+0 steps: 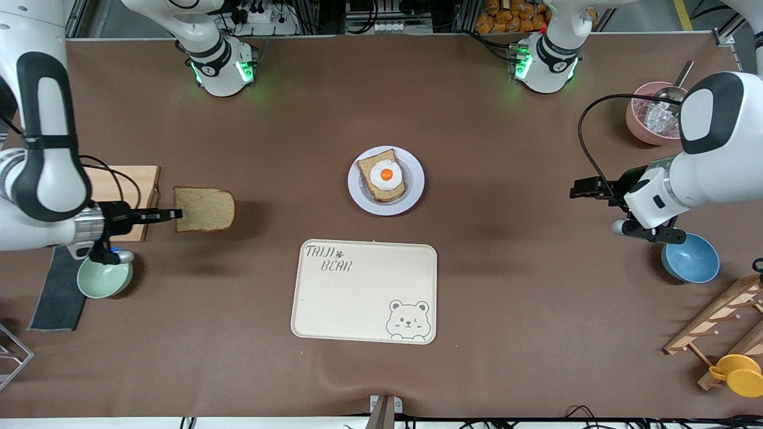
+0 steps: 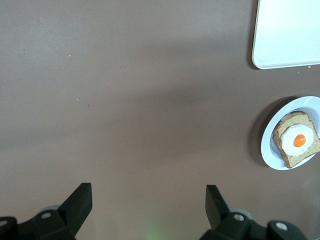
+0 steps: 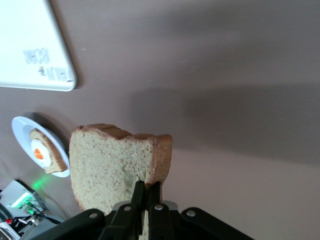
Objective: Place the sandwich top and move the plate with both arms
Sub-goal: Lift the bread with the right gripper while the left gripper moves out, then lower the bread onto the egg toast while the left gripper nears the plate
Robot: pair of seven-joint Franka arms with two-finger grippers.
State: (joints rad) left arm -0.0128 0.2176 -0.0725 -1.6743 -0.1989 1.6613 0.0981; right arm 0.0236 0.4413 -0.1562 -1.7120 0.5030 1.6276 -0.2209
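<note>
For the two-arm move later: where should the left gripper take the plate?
Probably the plate rim toward the left arm's end, coming in low from there. The egg-topped bread fills the middle, leaving only the thin raised rim bare; the open left gripper already waits that way.

Showed the right gripper [image 3: 146, 192] clamped shut on the edge of the sandwich top [image 3: 112, 165], held up over bare brown table [image 3: 225, 75]. Also caught the plate [image 3: 25, 131] bearing egg-topped bread [image 3: 46, 151], and a corner of the cream tray [image 3: 30, 50].
</note>
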